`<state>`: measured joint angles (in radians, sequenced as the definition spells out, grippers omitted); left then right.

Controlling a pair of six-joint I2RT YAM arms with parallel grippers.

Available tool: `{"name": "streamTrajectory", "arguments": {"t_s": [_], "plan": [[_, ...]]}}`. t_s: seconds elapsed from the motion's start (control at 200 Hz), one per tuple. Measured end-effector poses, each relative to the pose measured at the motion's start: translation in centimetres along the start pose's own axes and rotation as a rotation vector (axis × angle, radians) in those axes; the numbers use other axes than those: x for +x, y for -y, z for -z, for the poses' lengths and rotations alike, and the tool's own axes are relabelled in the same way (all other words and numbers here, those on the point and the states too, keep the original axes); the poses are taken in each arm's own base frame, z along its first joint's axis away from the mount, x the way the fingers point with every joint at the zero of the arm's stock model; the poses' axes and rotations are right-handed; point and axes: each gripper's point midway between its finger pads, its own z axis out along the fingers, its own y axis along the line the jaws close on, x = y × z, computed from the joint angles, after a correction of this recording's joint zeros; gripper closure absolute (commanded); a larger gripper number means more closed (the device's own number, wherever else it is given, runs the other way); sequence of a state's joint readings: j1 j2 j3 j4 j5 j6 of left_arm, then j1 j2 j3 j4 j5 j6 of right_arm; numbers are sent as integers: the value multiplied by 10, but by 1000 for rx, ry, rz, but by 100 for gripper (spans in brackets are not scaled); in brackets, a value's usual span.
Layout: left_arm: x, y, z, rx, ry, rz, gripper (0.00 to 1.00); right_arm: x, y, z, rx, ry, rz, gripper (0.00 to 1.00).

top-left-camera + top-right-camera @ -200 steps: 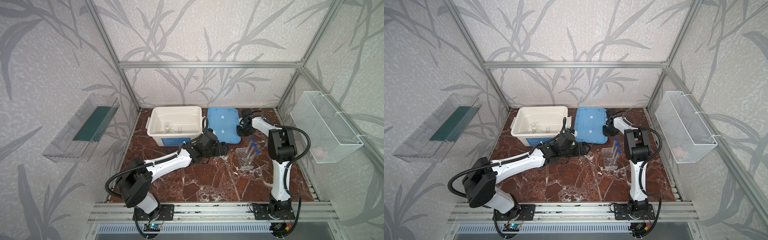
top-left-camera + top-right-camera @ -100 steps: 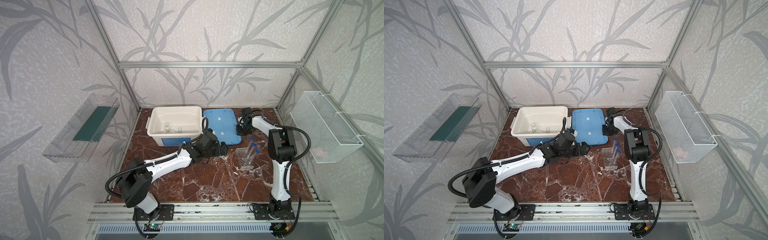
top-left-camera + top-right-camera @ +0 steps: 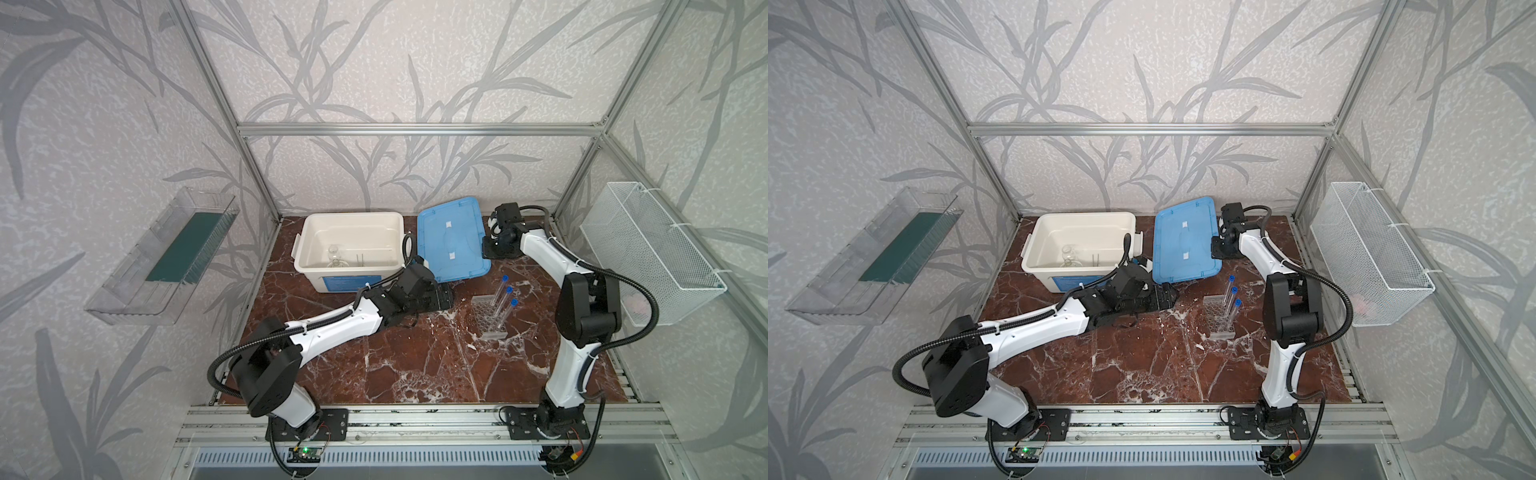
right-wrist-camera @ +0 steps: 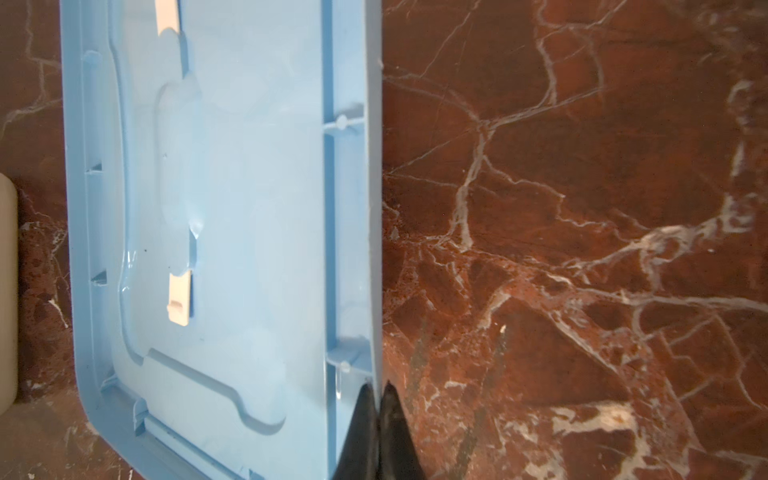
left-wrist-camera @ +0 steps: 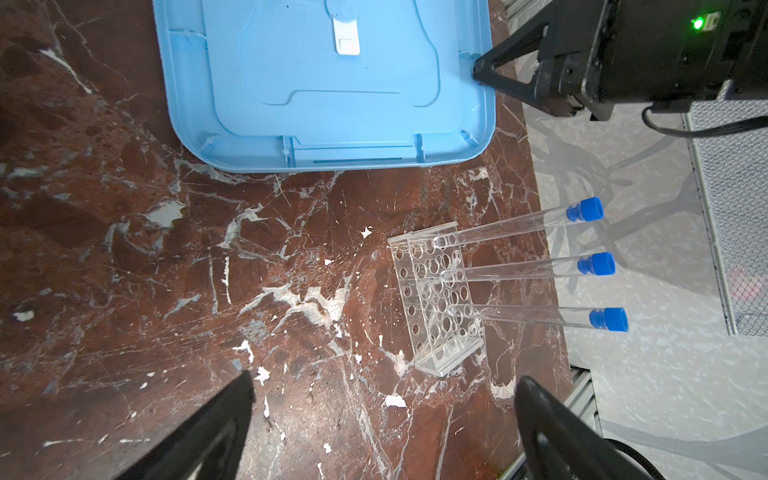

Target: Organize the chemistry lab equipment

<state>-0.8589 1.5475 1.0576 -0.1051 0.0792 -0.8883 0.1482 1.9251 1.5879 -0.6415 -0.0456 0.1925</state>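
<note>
Right gripper (image 4: 376, 386) is pinched narrow on the rim of the blue lid (image 3: 451, 237), at the lid's 3 o'clock edge in both top views; the right wrist view shows the same thing, with the black tips meeting on the lid's corner lip. The lid sits at about 1 o'clock on the counter (image 3: 415, 365) and is flipped underside up, ribs and white clips showing. It looks tilted, and I can't tell how much of it is off the counter. The white tub (image 3: 353, 216) is at 11 o'clock, just beside the lid, open. Inside it are two small glass vessels (image 3: 333, 257) and a couple of thin rods (image 3: 360, 259), too small to read further. The clear rack (image 3: 486, 316) stands at 3 o'clock on the counter, apart from the lid. Three blue-capped test tubes (image 5: 528, 268) stand in a row of holes along one side of the rack, caps up. Left gripper (image 5: 384, 382) is wide open with only bare counter between its fingers (image 5: 232, 399). It sits well above the counter near the middle, at the tub's front corner and just short of the lid's near edge, pointing toward 3 o'clock at the rack. A wire basket (image 3: 648, 249) hangs on the wall at 3 o'clock, and a clear tray (image 3: 166, 257) on the wall at 9 o'clock.
</note>
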Motion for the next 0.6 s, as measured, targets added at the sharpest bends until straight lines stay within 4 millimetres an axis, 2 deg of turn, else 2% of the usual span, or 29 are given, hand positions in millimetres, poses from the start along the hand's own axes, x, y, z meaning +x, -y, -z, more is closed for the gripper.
{"name": "streamTrajectory", "arguments": {"t_s": [0.16, 0.32, 0.6], "plan": [[-6, 8, 7, 35, 28, -9, 4, -2, 7, 26, -8, 49, -40, 100], [-12, 13, 21, 58, 64, -42, 2, 1, 12, 64, -22, 112, -73, 100], [-46, 28, 68, 91, 181, -136, 1, 11, 15, 137, -73, 252, -107, 100]]}}
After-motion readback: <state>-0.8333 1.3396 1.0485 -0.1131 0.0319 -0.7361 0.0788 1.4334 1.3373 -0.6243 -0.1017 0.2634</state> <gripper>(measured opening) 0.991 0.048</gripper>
